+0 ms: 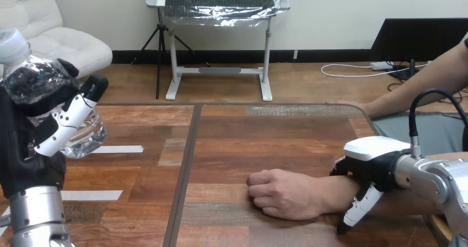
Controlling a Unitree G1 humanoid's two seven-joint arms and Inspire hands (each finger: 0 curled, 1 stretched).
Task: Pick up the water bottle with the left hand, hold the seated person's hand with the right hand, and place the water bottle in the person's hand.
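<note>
A clear plastic water bottle (83,137) with a pale cap is lifted above the table at the far left, tilted, with my left hand (41,120) shut on it, fingers and thumb curled round its body. The person's hand (281,193) rests as a loose fist on the table at lower centre-right, its forearm running off to the right. My right hand (370,172) lies over the person's wrist, its thumb down on the near side of the forearm.
The wooden table (232,148) has a dark seam running down its middle and strips of white tape (118,149) at the left. The person's other arm (419,87) rests by the table's far right corner.
</note>
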